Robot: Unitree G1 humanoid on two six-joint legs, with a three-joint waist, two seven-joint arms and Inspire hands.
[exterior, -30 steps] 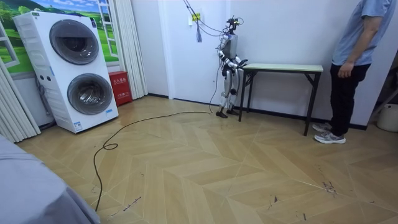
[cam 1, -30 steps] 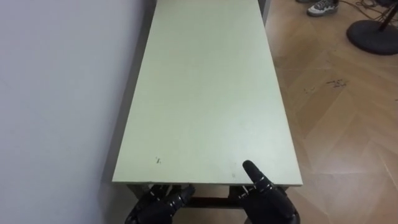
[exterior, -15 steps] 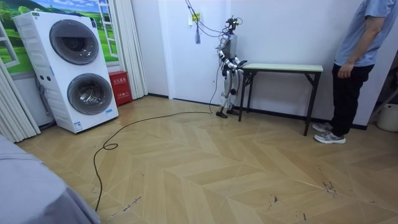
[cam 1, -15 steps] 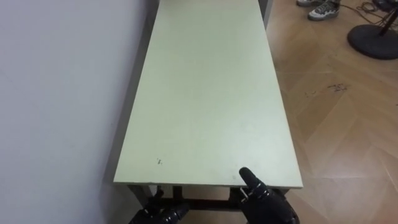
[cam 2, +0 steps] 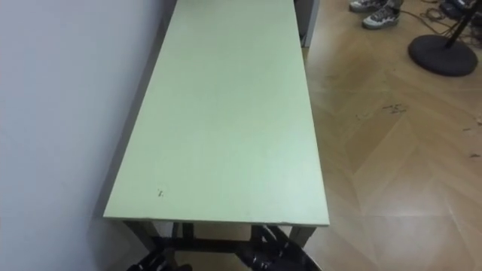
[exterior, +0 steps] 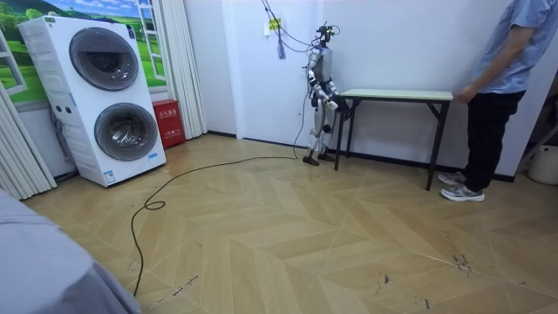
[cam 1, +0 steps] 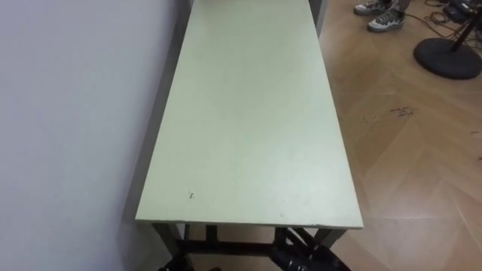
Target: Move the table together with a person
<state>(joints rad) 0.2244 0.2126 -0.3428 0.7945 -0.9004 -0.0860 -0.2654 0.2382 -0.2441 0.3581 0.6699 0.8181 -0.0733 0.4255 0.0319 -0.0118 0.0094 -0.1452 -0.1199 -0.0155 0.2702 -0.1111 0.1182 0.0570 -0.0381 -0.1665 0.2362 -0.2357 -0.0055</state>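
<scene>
Against a white wall, a long table (cam 1: 248,113) with a pale green top and dark metal legs stands on a wooden herringbone floor. At its near short end stands the robot, facing along the tabletop, as the room view shows. Both of its dark hands sit low, under the near edge. The right hand (cam 1: 305,258) is beneath the right corner by the frame, and the left hand (cam 1: 175,265) is barely visible under the left corner. Whether the fingers of either hand are wrapped round the frame or loose cannot be told, since the tabletop hides them.

At the far short end stands a person (exterior: 501,87) in a blue shirt and dark trousers, with one hand (exterior: 465,90) reaching to that end of the table. All the legs appear to rest on the floor.

Judging from this, the grip is being taken at both ends. To do it well, both hands should seat firmly under the frame on either side, evenly spaced, before any lift. The rise should match the person's so the top stays level and clears the wall.
</scene>
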